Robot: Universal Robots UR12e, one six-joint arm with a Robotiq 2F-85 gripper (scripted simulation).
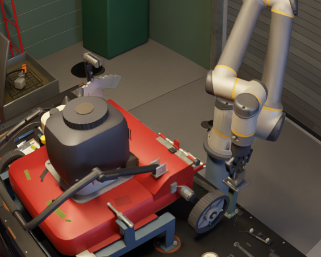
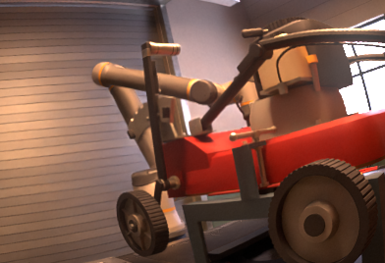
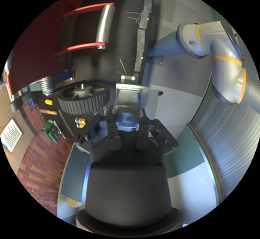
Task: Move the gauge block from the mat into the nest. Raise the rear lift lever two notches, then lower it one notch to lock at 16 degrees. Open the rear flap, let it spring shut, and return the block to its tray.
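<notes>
The steel gauge block [image 3: 128, 109] sits in a square metal holder [image 1: 236, 181] atop a post right of the red mower's [image 1: 102, 182] small wheel [image 1: 208, 211]. The block is gripped by my closed gripper [image 3: 127, 119], which points down at the bench's right edge. The rear lift lever [image 1: 89, 66], a dark bar with a silver grip, stands upright by its toothed notch plate [image 1: 102, 84] at the mower's far end. Seen from the wrist camera, a roller handle on red arms [image 3: 103, 24] sticks out from the mower's red body.
The small wheel [image 3: 83, 99] stands just left of my gripper. My own arm's base column [image 1: 216, 167] rises right behind it. The black engine [image 1: 85, 136] and a dark handle bar [image 1: 74, 187] sit on the deck. Small tools [image 1: 256, 236] lie on the black bench.
</notes>
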